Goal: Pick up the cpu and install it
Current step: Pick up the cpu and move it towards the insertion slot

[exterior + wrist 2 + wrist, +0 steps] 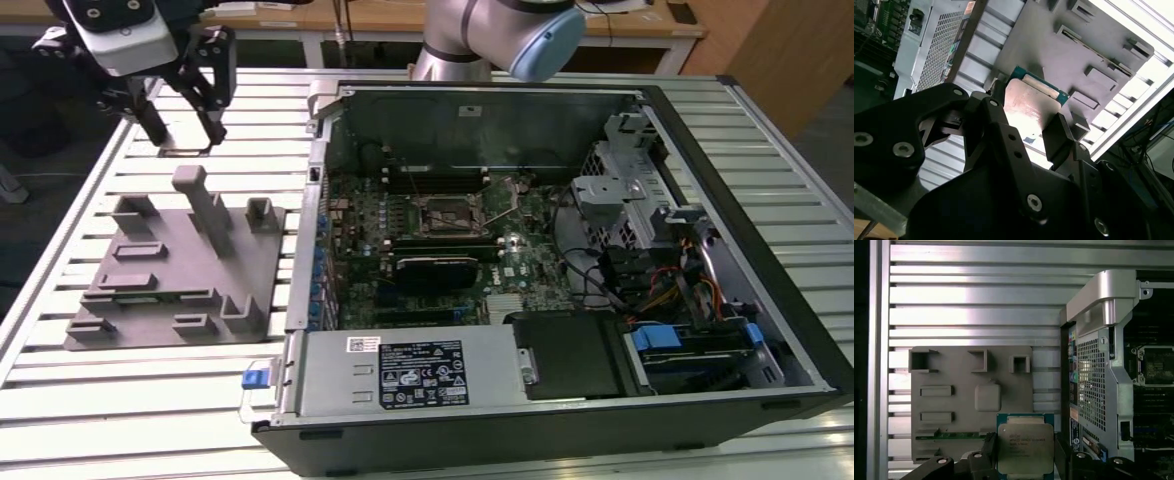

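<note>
In both wrist views the cpu (1025, 447) (1031, 102), a thin square chip with a pale metal top and a green rim, sits between the two black fingers. My gripper (1025, 456) (1026, 120) is shut on it, one finger on each opposite edge. The exterior view has the gripper (184, 135) raised over the slatted table at the far left, beyond the grey plastic fixture (174, 260) and apart from it. The dark square socket (447, 212) with its thin metal lever lies on the motherboard inside the open computer case, well to the exterior view's right of the gripper.
The open computer case (320, 200) fills the middle and right of the table, its metal side wall standing between gripper and motherboard. A black block (434, 272) lies below the socket. The power supply (400, 375) sits at the near edge. Drive cage and cables crowd the right.
</note>
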